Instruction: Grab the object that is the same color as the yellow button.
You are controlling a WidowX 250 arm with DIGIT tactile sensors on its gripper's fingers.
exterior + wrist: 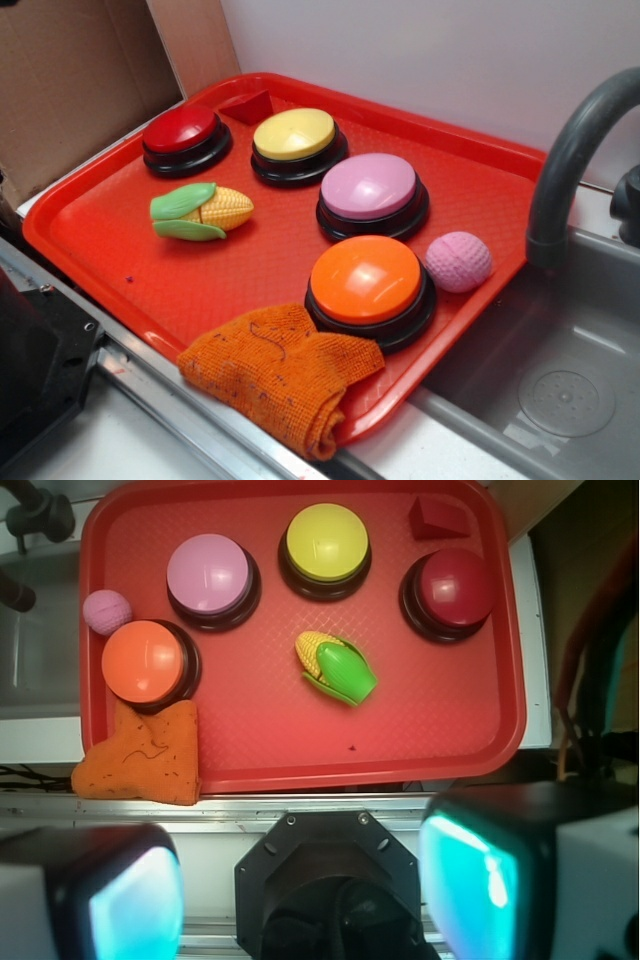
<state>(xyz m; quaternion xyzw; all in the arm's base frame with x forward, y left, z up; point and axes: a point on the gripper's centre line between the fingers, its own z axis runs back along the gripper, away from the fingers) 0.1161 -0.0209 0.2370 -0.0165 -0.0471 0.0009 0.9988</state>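
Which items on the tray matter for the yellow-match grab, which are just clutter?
Job:
- toy corn, the yellow match
- yellow button, colour reference
- gripper, open, short of the tray

Clutter:
- red button
- pink button
- orange button
- pink ball
- orange cloth
- red wedge

The gripper shows only in the wrist view. Its two fingers are blocky, with black rounded frames around glossy teal-cyan pads and pale grey outer faces. Between them sits a black octagonal mount plate with small silver screws near its corners and a dark round recess at its centre. The right finger looks larger than the left.
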